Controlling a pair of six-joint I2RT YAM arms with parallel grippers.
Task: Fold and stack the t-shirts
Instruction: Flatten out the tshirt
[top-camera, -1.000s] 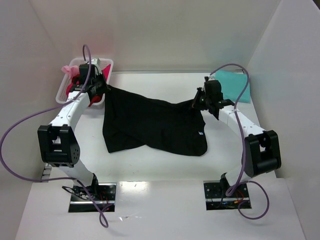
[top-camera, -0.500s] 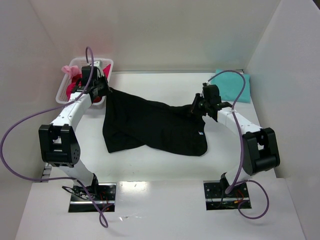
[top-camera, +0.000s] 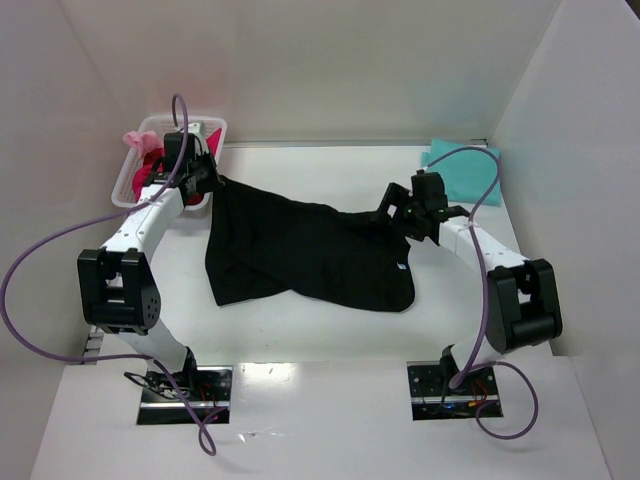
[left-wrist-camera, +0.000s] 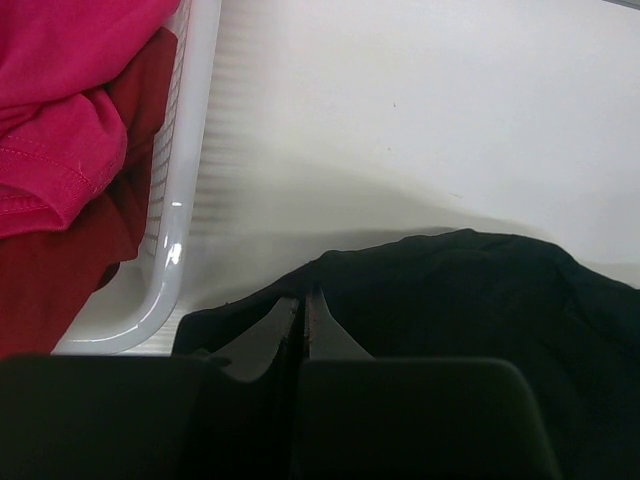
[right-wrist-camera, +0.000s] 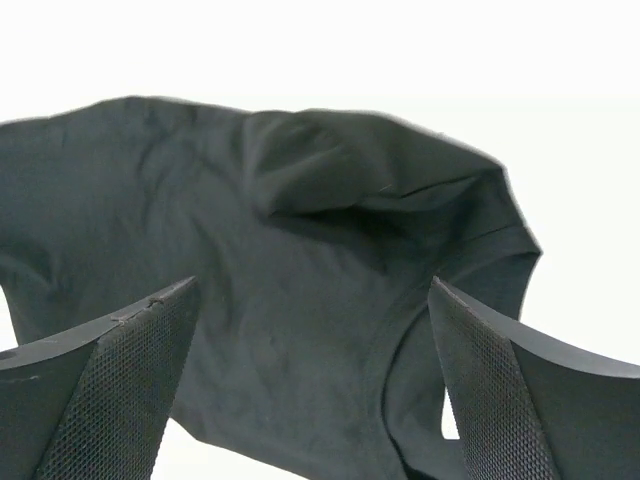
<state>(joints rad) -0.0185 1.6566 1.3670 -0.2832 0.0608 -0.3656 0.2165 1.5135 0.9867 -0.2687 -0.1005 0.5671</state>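
The black t-shirt (top-camera: 310, 250) lies spread across the middle of the table. Its far left corner is drawn up to my left gripper (top-camera: 207, 180), which is shut on it beside the basket. In the left wrist view the closed jaws (left-wrist-camera: 302, 300) pinch the edge of the black cloth (left-wrist-camera: 470, 300). My right gripper (top-camera: 392, 212) hovers open over the shirt's far right corner. In its wrist view the wide-apart fingers (right-wrist-camera: 312, 283) frame a black sleeve (right-wrist-camera: 390, 170) with nothing between them. A folded teal t-shirt (top-camera: 468, 176) lies at the back right. A magenta-pink t-shirt (left-wrist-camera: 60, 90) is in the basket.
The white plastic basket (top-camera: 217, 128) stands at the back left, its rim (left-wrist-camera: 185, 190) close to my left gripper. White walls close in the table at the back and on both sides. Purple cables loop from both arms.
My right gripper has opened and let go of the black t-shirt's right corner, which has dropped onto the table; the gripper has drawn back slightly to the right. The left gripper keeps its hold.
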